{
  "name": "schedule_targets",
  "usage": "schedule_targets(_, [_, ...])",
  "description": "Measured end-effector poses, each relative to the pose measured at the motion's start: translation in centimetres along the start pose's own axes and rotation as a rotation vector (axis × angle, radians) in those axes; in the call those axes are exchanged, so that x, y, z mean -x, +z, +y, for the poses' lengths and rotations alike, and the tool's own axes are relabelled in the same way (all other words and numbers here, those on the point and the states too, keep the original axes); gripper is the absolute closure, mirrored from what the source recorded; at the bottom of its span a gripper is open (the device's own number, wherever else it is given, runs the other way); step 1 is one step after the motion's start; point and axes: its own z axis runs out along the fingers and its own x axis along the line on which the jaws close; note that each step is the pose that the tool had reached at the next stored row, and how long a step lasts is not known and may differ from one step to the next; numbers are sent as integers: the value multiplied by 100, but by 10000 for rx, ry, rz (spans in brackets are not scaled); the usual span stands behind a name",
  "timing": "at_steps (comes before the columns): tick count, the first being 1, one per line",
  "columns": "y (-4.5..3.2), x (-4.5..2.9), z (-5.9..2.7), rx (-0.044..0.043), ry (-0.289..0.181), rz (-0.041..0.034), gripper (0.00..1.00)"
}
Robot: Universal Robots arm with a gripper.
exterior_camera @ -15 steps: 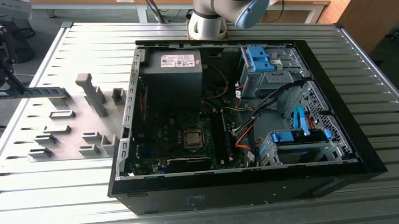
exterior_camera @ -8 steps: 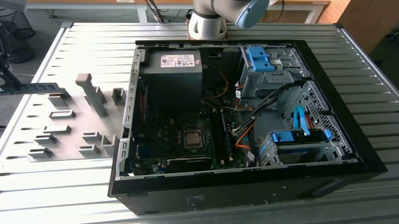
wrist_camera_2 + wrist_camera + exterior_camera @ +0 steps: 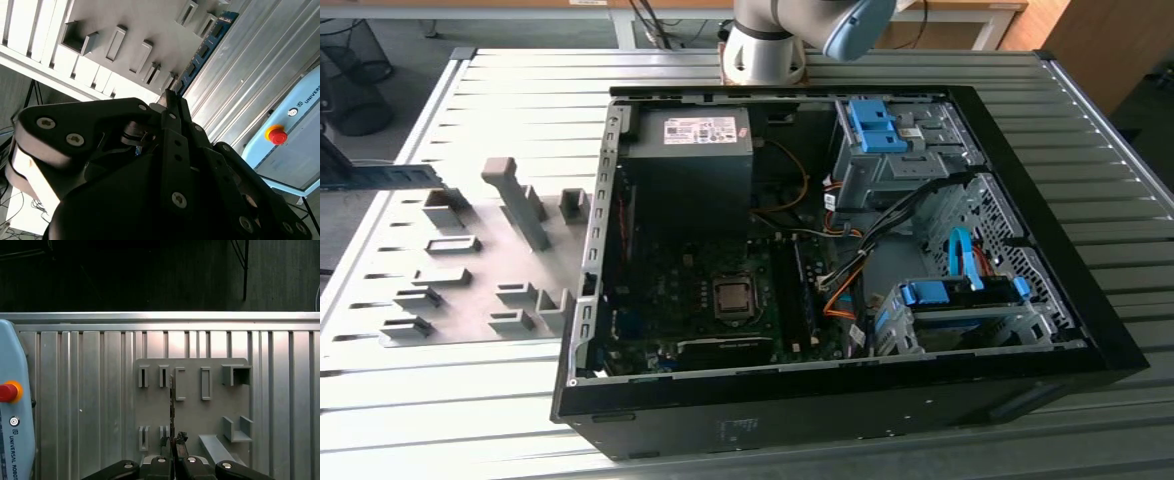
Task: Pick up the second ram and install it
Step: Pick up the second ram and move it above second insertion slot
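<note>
Gripper (image 3: pixel 173 441) is clamped narrow on one end of the second ram (image 3: pixel 172 402). The stick runs out past the tips, edge-on in the first wrist view. In the second wrist view the second ram (image 3: pixel 206 44) shows its chips. It hangs over the fixture plate (image 3: pixel 192 415) and looks clear of the plate's slots, though I can't confirm that. Computer case (image 3: pixel 854 412) sits just beside the plate, on the exterior view's right.

Judgement: with an end grip the stick can lever, so keep it square with no twist. The wrist is aimed down at the plate, and the arm base (image 3: pixel 761 50) is well apart from the plate.
</note>
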Motion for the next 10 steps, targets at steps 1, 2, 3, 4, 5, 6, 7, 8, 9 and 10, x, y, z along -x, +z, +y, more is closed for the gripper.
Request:
schedule_targets(1, [-17, 0, 0, -1, 0, 0, 86])
schedule_targets(2, [-34, 1, 0, 0, 0, 0, 86])
schedule_targets(3, [-50, 1, 0, 1, 0, 1, 86])
schedule_targets(4, [-66, 1, 0, 1, 0, 1, 86])
schedule_targets(5, [-82, 1, 0, 0, 0, 1, 86])
schedule_targets(6, [-98, 2, 0, 1, 0, 1, 86])
schedule_targets(7, [-115, 2, 0, 1, 0, 1, 86])
schedule_targets(8, [-132, 3, 0, 0, -1, 1, 86])
schedule_targets(9, [-149, 4, 0, 0, 0, 0, 86])
schedule_targets(10, [-168, 4, 0, 0, 0, 1, 86])
